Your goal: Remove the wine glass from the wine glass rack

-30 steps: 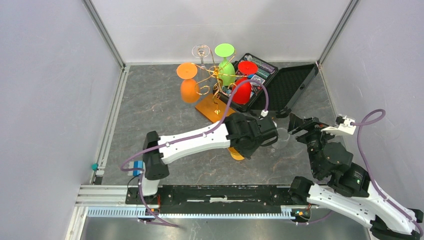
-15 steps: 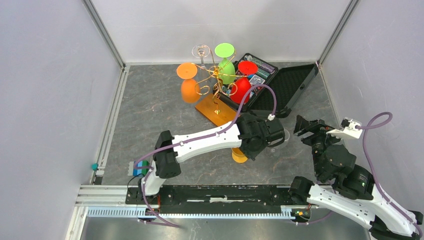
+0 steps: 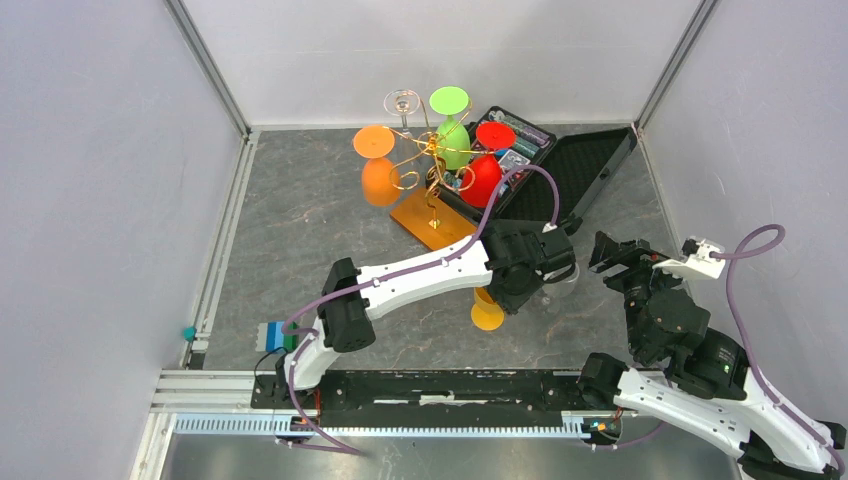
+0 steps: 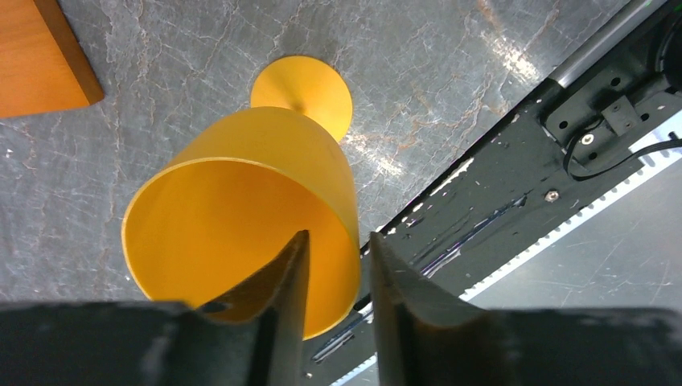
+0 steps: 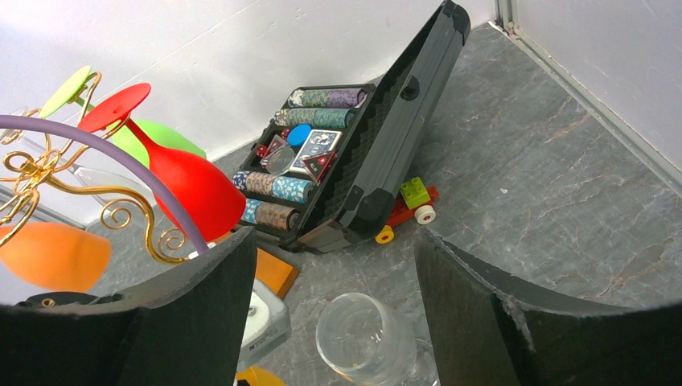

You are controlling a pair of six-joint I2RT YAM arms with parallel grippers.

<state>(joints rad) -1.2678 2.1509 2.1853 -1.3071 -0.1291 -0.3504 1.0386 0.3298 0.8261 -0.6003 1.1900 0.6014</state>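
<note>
Wine glass (image 4: 241, 201), yellow: off the wine glass rack (image 3: 428, 218), standing on the counter, rim loose between left gripper's opening fingers. Set-down judged in hand; release under way. Right gripper (image 5: 330, 241) spread wide, empty.

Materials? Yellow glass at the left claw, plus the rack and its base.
Yellow glass: opaque, evenly coloured, slight sheen, thin rim; probably plastic. Rack: thin shiny gold wire, likely metal. Its base: flat, orange-brown, faint grain; looks like wood.
</note>
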